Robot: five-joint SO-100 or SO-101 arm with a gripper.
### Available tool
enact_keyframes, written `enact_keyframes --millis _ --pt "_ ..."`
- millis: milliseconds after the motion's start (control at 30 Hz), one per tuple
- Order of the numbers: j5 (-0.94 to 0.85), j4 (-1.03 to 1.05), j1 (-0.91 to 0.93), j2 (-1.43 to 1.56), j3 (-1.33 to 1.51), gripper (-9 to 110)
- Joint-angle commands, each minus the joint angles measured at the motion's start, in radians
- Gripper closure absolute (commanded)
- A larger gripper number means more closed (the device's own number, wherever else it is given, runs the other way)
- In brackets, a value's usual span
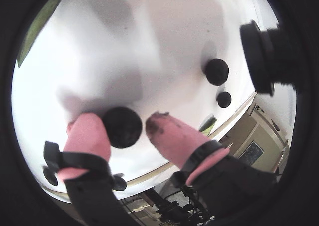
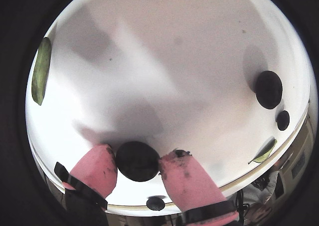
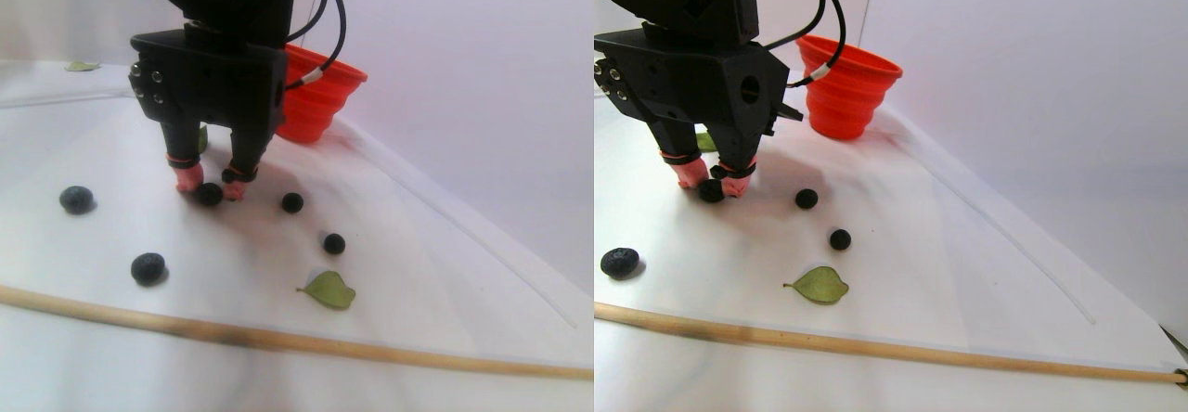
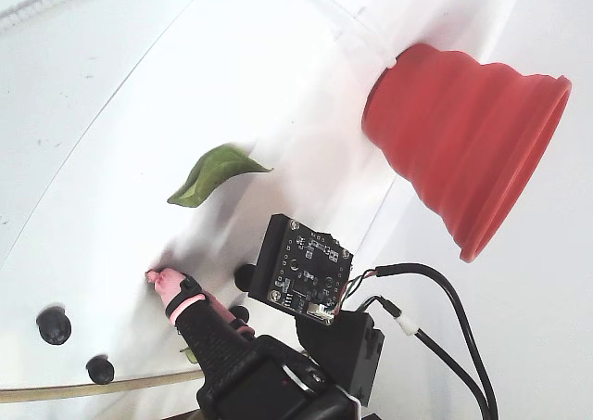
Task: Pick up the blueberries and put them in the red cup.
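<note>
The pincer stands low on the white worktop, its pink fingertips narrowly astride one blueberry at lower centre of both wrist views; full clamping cannot be confirmed. Recommended: close gently and centred so the berry does not squirt out, then lift straight. The berry is round, with no long axis. The red cup stands upright behind the arm, mouth up.

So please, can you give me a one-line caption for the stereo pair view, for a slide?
Black two-finger gripper with pink fingertips straddles one small dark blueberry on the white table.
</note>
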Motion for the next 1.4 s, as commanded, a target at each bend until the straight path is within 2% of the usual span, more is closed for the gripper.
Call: enact_keyframes --millis 0,600,1367 --pt "0.006 -0.012 0.006 -0.005 0.014 86" --pt "-0.012 0.005 -0.006 0.032 0.043 90" --pt "-0.035 0.23 0.0 0.268 0.006 90"
